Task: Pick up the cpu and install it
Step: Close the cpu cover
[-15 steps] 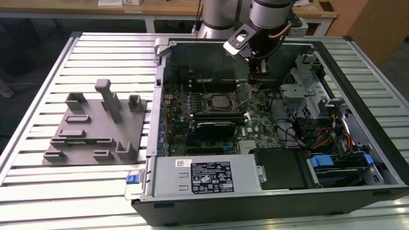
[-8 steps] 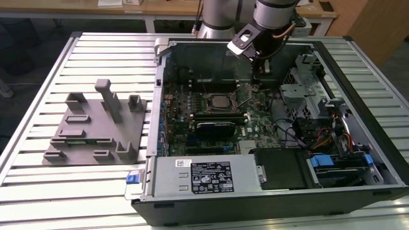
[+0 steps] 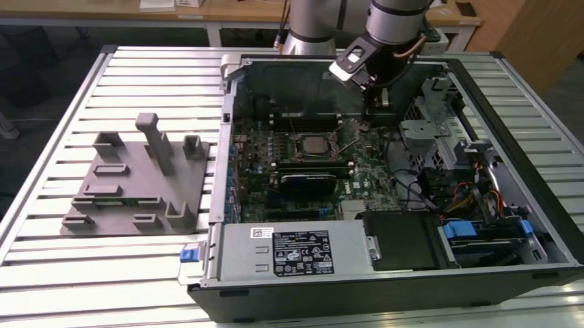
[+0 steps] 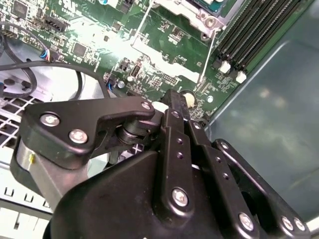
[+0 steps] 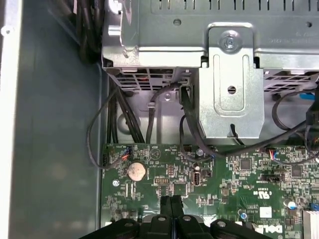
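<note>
Slatted table [image 3: 137, 75], one cpu [image 3: 315, 144], one gripper [image 5: 171, 200]

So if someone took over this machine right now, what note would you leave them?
Pincer: shut, holding nothing, low over the motherboard inside the computer case, beside the socket.
Cpu: lying in the socket in the exterior view, silver top up.
Done: the cpu is in place.
Left: I cannot tell whether the socket's frame is latched over it.
</note>
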